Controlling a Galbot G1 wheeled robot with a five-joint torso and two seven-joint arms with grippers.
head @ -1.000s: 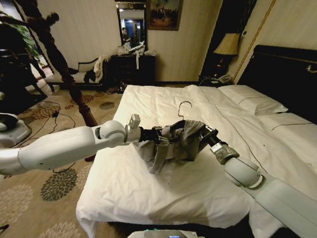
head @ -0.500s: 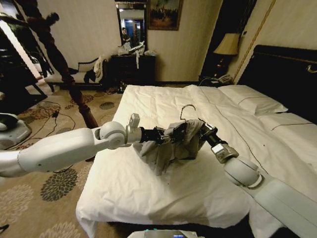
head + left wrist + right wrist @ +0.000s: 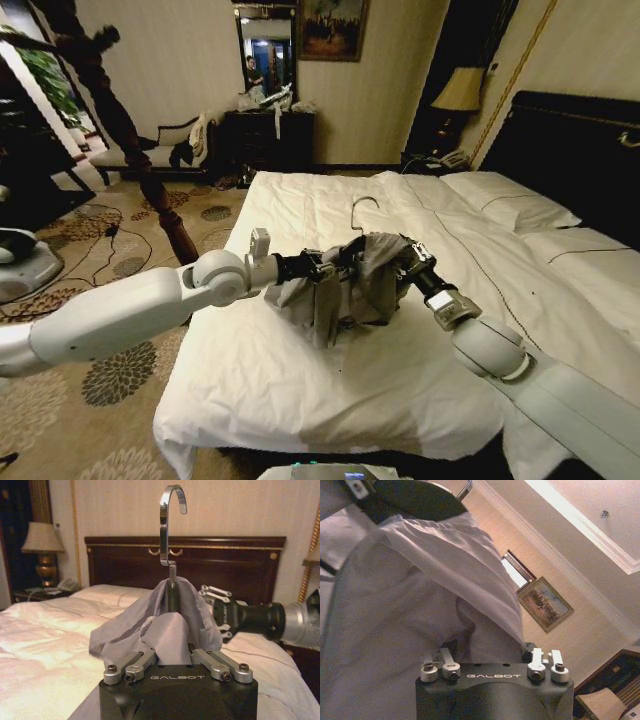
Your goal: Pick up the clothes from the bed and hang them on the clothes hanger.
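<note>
- The bed [image 3: 300,390] takes up the near foreground of the head view, its white duvet running away to the pillows [image 3: 510,205] and the dark headboard [image 3: 580,150] on the right.
- Above the middle of the bed, clear of the duvet, the grey clothes [image 3: 345,290] hang in a bunched, wrinkled mass between the two arms.
- The left gripper [image 3: 325,268] comes in from the left. In the left wrist view the left gripper [image 3: 175,662] has its fingers drawn in close against the cloth with folds lying between them, so it appears clamped on the fabric and the dark bar of the clothes hanger [image 3: 172,592] under it.
- The right gripper [image 3: 408,258] reaches in from the right and meets the far side of the bundle. In the right wrist view the right gripper [image 3: 492,660] is pressed into the clothes [image 3: 420,605], its fingers well apart.
- The hanger's metal hook [image 3: 362,212] stands upright out of the top of the garment, the cloth draped over the hanger's shoulders below it.
- Farther off, a lamp [image 3: 460,95] stands beside the headboard.
- At the back wall are a dark cabinet [image 3: 265,135] and a bench [image 3: 165,150] with garments draped on it.
</note>
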